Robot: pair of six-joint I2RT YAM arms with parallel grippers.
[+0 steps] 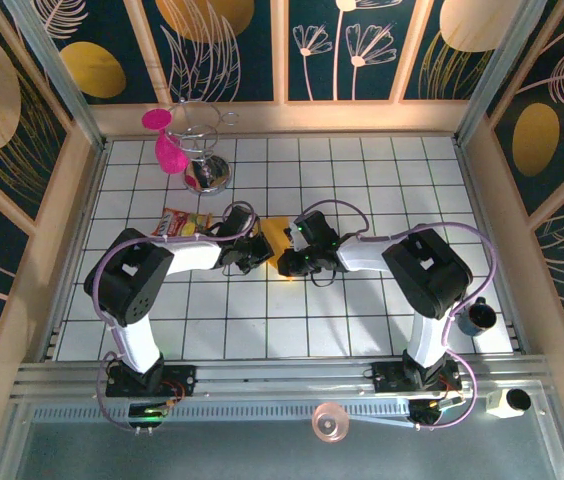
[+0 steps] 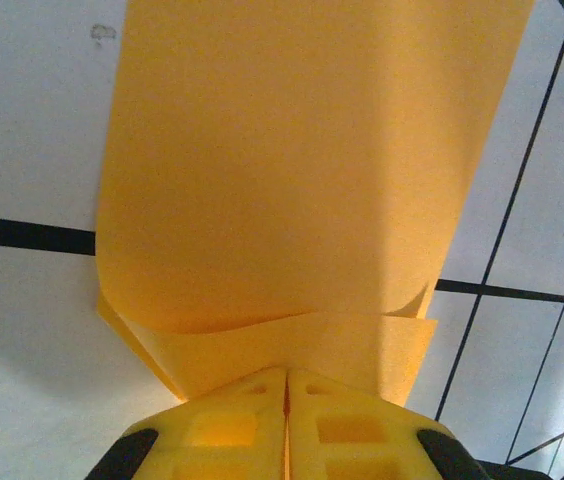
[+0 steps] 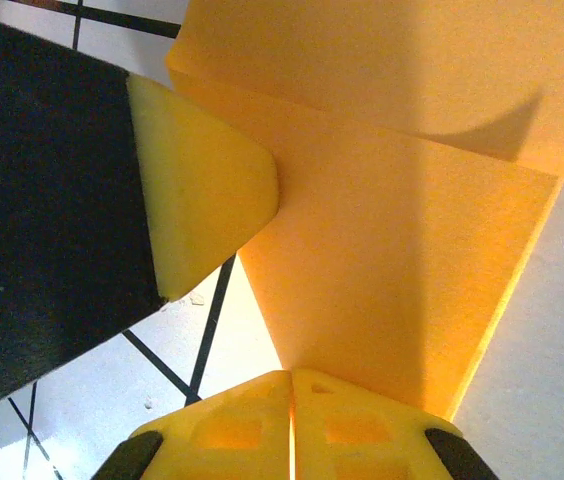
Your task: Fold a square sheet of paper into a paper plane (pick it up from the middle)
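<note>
Table [image 1: 362, 320] was white tile, black grid lines. Walls [image 1: 252, 70] were dark blue with gold discs and pale flower outlines, framed in light wood [image 1: 279, 50].

Has thin plain orange-yellow sheet of paper [image 2: 292, 170] under left gripper [image 2: 287, 378], yellow fingertips pressed together on its near edge. Shows a folded-over layer with a curved edge just above the tips. Covers part of white tiled table surface [image 2: 22, 120] crossed by black lines.
</note>
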